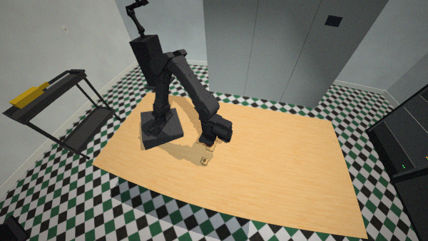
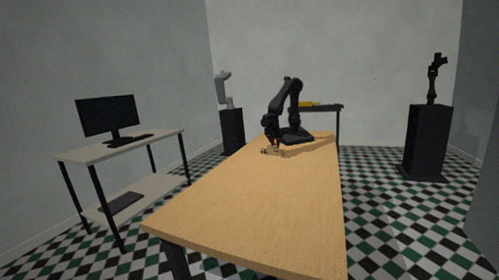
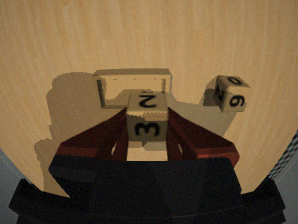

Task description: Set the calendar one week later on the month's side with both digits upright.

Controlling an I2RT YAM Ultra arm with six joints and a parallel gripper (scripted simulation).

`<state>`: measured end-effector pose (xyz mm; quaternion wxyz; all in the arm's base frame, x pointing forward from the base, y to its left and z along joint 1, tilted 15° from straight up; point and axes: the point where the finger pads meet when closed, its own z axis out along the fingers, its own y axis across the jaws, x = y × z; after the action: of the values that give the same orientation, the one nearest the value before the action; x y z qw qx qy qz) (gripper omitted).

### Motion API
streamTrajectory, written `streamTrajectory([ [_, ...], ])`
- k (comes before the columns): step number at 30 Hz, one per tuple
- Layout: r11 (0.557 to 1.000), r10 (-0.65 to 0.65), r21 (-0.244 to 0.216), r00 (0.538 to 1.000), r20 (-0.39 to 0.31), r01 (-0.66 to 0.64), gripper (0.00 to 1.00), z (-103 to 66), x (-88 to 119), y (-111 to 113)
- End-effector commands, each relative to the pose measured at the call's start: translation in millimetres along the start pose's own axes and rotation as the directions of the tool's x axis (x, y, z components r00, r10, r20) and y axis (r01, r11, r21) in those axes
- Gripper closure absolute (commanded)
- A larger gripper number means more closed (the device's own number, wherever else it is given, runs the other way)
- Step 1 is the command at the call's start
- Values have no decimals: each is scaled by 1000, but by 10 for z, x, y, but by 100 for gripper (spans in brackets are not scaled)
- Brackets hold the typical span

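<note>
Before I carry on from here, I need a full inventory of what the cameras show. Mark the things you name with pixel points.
held cube point(image 3: 147, 122): one, pale wood, black markings, between the fingers
loose cube point(image 3: 233, 94): one, pale wood, black markings, on the table beside the tray
tray point(image 3: 134, 73): one, pale wood, on the table
table point(image 1: 285, 160) point(image 2: 269, 202): one, light wood, under the arm
cart point(image 1: 43, 132): one, dark, yellow item on top
desk point(image 2: 74, 154): one, pale top, exterior view's left
monitor point(image 2: 108, 115): one, black, on the desk
pedestals: two, dark, behind the table, an arm on each
arm point(image 1: 189, 78) point(image 2: 280, 100): one, black, on the table
hand point(image 3: 147, 113): one, dark, red fingers, shut on a cube
</note>
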<state>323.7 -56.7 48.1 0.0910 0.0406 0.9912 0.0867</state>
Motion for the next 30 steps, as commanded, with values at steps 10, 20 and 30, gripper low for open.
streamTrajectory([
  [10, 1000, -3, 5, 1000, 22, 3, 74, 54, -53, -9],
  [20, 1000, -3, 5, 1000, 22, 3, 74, 102, -54, -9],
  [30, 1000, -3, 5, 1000, 22, 3, 74, 110, -54, -9],
])
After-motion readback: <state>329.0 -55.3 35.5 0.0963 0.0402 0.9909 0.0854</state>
